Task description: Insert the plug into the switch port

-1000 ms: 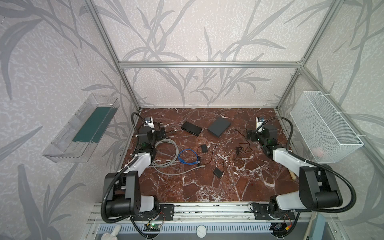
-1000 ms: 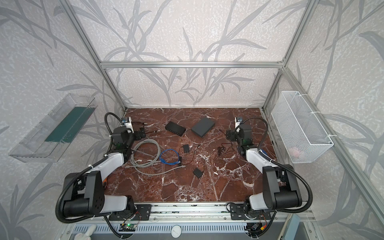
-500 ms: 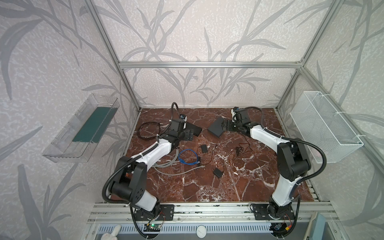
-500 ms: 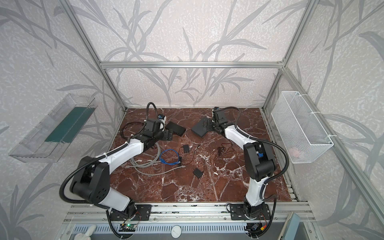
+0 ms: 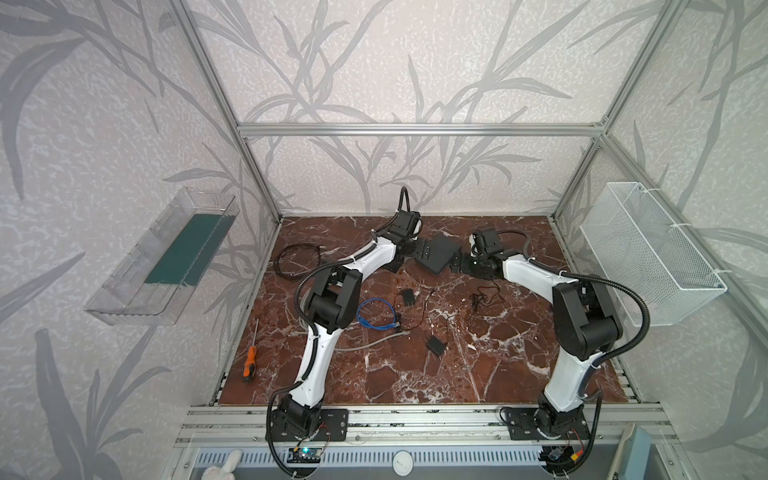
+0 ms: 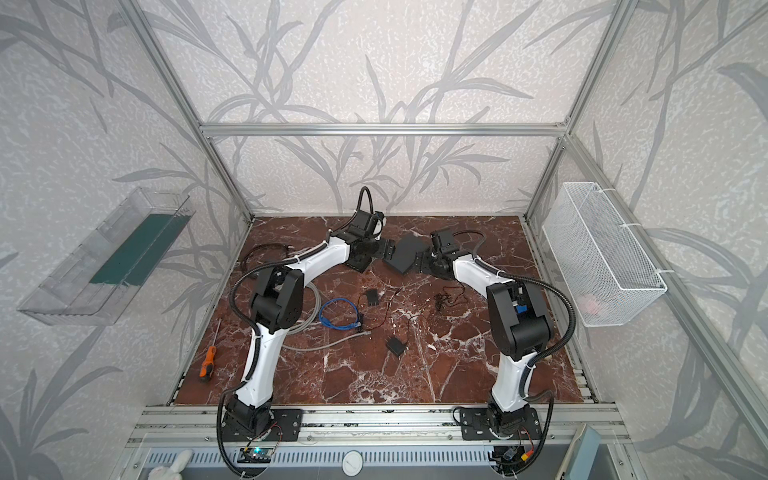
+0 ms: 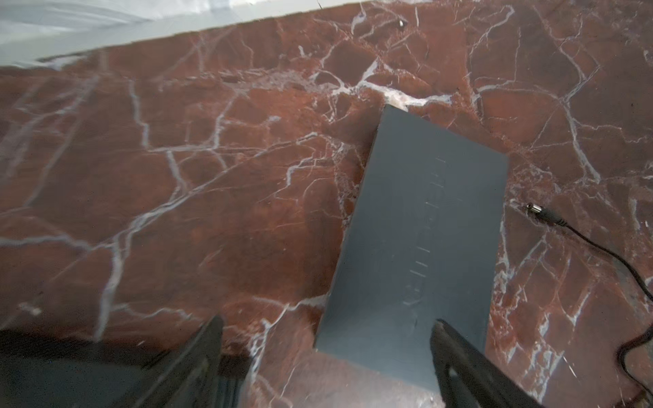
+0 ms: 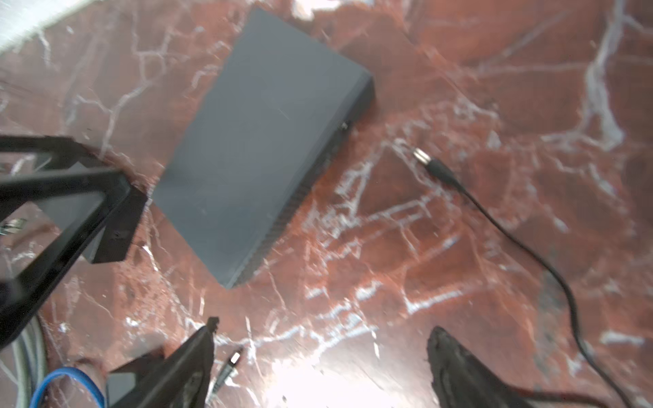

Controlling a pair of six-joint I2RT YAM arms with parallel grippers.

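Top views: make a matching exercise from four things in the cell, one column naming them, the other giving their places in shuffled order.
1. orange-handled screwdriver
2. blue coiled cable
3. larger flat dark grey switch box
4. white wire mesh basket

a. hung on the right wall
b. near the marble table's left edge
c. at the back, mid-width
d. left of the table's centre

Pairs: 1-b, 2-d, 3-c, 4-a.

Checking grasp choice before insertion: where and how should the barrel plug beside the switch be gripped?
Grip the plug by its black sleeve, just behind the silver tip, coming from above and closing across its width. It lies flat, tip pointing towards the switch, so this should leave the tip free for insertion.
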